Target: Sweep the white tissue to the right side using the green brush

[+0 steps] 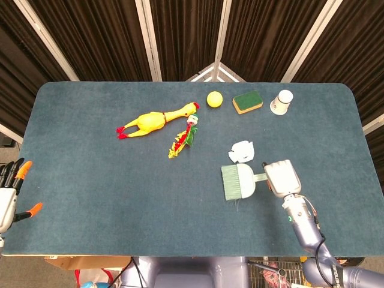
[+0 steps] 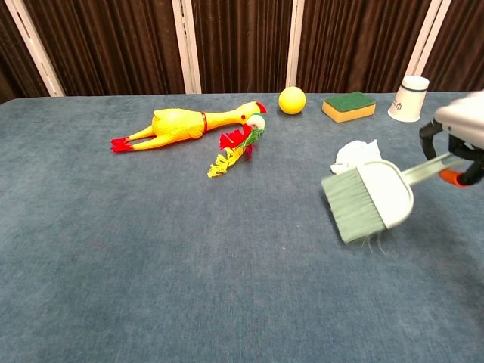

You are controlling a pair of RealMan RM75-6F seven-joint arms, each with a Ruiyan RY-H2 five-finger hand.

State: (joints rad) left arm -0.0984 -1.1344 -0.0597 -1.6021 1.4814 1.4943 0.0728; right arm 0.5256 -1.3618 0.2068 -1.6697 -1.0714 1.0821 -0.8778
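- The one container, a white paper cup with a dark band (image 1: 281,101), stands mouth-down near the table's far right part, just right of the green-topped yellow sponge (image 1: 247,101); whether anything is under it cannot be seen
- The right hand (image 1: 282,177) holds the handle of the pale green brush with a white back (image 1: 239,181), bristles pointing left; in the chest view the brush (image 2: 368,199) looks lifted and tilted above the cloth
- The crumpled white tissue (image 1: 241,152) lies just beyond the brush head, towards the far edge; in the chest view the tissue (image 2: 354,152) is partly hidden behind the brush
- The left hand (image 1: 11,195) hangs off the table's left near corner, fingers spread, holding nothing
- The yellow rubber chicken with red feet (image 1: 155,120) lies left of centre, and the small red, green and yellow toy (image 1: 183,138) lies just beside its head
- The yellow ball (image 1: 214,99) sits near the far edge, just left of the sponge
- The blue-grey felt table (image 1: 90,192) is bare carpet across its whole near-left half
- Right of the tissue, open cloth runs to the right edge, with only the cup and sponge further back
- The near edge below the brush carries only the right forearm
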